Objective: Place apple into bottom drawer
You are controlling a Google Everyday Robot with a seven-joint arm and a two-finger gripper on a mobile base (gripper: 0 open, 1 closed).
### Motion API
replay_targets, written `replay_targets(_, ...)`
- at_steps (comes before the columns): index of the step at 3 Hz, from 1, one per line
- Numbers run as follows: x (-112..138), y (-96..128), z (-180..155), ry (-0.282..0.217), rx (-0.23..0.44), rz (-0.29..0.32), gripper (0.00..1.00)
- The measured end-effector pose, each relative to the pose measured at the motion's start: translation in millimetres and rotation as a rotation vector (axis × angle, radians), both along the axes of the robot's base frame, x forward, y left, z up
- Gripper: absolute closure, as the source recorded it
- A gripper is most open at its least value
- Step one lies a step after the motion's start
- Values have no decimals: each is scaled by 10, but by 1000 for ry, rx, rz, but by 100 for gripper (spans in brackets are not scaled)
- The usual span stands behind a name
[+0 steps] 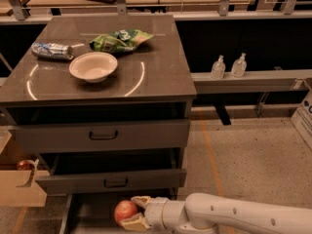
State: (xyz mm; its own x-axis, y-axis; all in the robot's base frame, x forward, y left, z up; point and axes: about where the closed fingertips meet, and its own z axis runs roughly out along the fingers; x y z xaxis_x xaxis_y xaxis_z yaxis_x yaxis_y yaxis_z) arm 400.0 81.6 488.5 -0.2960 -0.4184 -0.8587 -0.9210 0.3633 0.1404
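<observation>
Fingers [141, 201] of the gripper [129, 212] are closed around the apple [124, 210], one tan pad over its top and one under it, at about 6 o'clock in the camera view. The white arm [234, 216] reaches in from 4 o'clock. The apple sits within the pulled-out bottom drawer [90, 219], above its flat grey floor, toward the drawer's right half; whether it touches the floor cannot be told, since the lower edge of the view cuts off the drawer's front. Just above, at 12 o'clock from the apple, the middle drawer [109, 181] and the top drawer [102, 135] each stand slightly open, their insides too dark to make out. On the cabinet top [161, 74] a white bowl [93, 66] shows a plain pale inside, with a green snack bag [121, 40] at its 1 o'clock and a can [52, 50] lying on its side at its 10 o'clock. At 8 o'clock a cardboard box [17, 189] holds something red [24, 165], mostly hidden. Two clear bottles [228, 66] stand on a ledge at 2 o'clock.
</observation>
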Motion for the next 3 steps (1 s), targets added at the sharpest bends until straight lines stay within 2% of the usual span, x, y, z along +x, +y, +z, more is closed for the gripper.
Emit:
replay_targets(1,575,-140,-732,49,-54,-36,100)
replay_targets(2,591,-188,-720,43,-61,-43,100)
replay_targets(3,586,-171,-926,22,-72,-49,100)
